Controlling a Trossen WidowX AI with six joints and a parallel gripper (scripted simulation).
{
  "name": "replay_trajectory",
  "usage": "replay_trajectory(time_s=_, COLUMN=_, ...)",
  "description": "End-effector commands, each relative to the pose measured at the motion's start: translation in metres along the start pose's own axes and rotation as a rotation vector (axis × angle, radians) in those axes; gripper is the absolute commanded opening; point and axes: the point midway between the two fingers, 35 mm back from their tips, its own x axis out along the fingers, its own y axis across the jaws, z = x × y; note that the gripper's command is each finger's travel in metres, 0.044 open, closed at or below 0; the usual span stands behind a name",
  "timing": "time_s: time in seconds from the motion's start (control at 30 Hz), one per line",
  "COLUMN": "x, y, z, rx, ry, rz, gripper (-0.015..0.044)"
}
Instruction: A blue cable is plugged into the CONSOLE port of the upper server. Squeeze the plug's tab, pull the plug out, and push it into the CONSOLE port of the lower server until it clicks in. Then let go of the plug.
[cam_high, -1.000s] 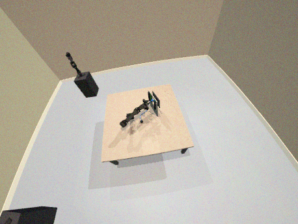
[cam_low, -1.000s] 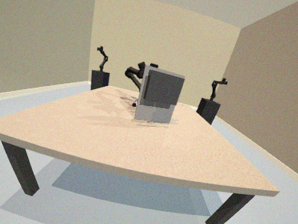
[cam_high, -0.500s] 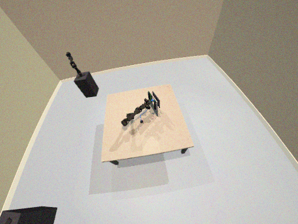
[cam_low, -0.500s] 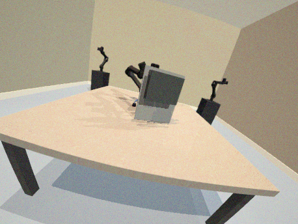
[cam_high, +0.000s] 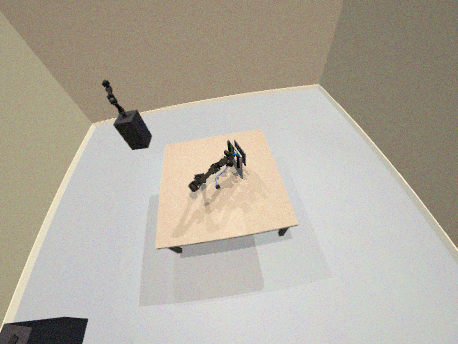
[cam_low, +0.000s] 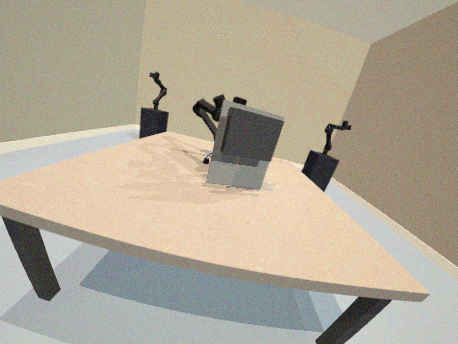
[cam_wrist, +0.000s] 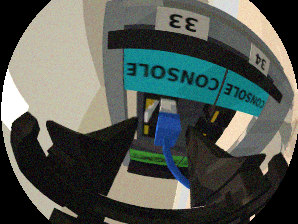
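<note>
From above, the arm is reaching across the surface toward upright dark panels, a bit of blue showing at its tip. A thin blue line is running down beside the arm to a small dark piece on the surface. The jaws are blending into the dark arm here, and no port can be made out.

The exterior view is showing what the top view is not: the broad grey back of the upright unit, with the arm bending behind it. This unit is hiding the jaws and the plug. Two other arms are standing on dark pedestals beyond the surface.

Only the wrist view is making the labels readable, upside down: "33" and "34" above two teal CONSOLE labels. The jaws are standing part-way apart, clamped on nothing. The blue plug is sitting between and just ahead of the fingertips, its pale end at the port under the larger label, beneath "33". Its blue cable is curving down and passing behind the right-hand finger in the picture, which is cutting off the rest. How deep the plug is sitting is hard to tell, and noise is blurring the green label below it.
</note>
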Motion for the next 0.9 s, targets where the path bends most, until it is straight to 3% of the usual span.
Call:
replay_trajectory(time_s=0.0, x=0.008, y=0.000, z=0.001, rx=-0.005, ry=0.003, rz=0.003, gripper=0.0239)
replay_trajectory(time_s=0.43, x=0.023, y=-0.001, z=0.005, rx=-0.006, ry=0.002, rz=0.004, gripper=0.0239)
replay_trajectory(time_s=0.87, x=0.020, y=-0.002, z=0.005, rx=0.000, ry=-0.001, rz=0.000, gripper=0.0153)
